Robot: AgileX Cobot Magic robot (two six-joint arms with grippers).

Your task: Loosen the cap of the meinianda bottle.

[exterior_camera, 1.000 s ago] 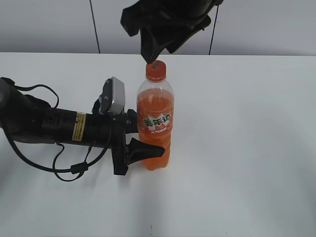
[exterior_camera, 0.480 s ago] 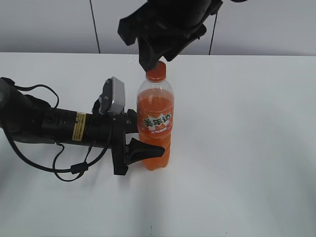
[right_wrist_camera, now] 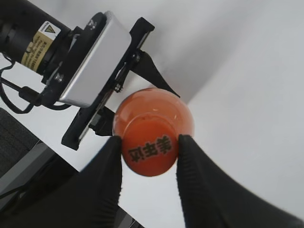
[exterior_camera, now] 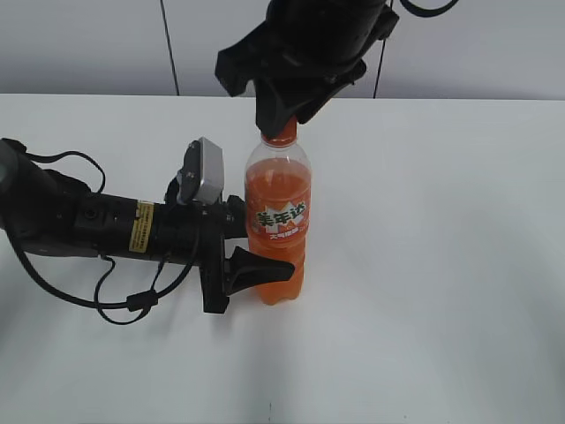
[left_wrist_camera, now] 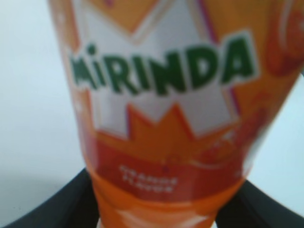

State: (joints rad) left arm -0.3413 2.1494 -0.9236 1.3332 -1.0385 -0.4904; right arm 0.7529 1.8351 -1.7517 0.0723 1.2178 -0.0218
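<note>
Standing upright near the middle of the white counter [exterior_camera: 441, 265], the meinianda bottle [exterior_camera: 277, 221] is clamped low on its body by the left tool [exterior_camera: 240, 252], reaching in from 9 o'clock. The right tool [right_wrist_camera: 148, 151], which hovered just above a second ago, has come down from 12 o'clock and now pinches the cap [right_wrist_camera: 149, 152] between both fingers [right_wrist_camera: 108, 166].
</note>
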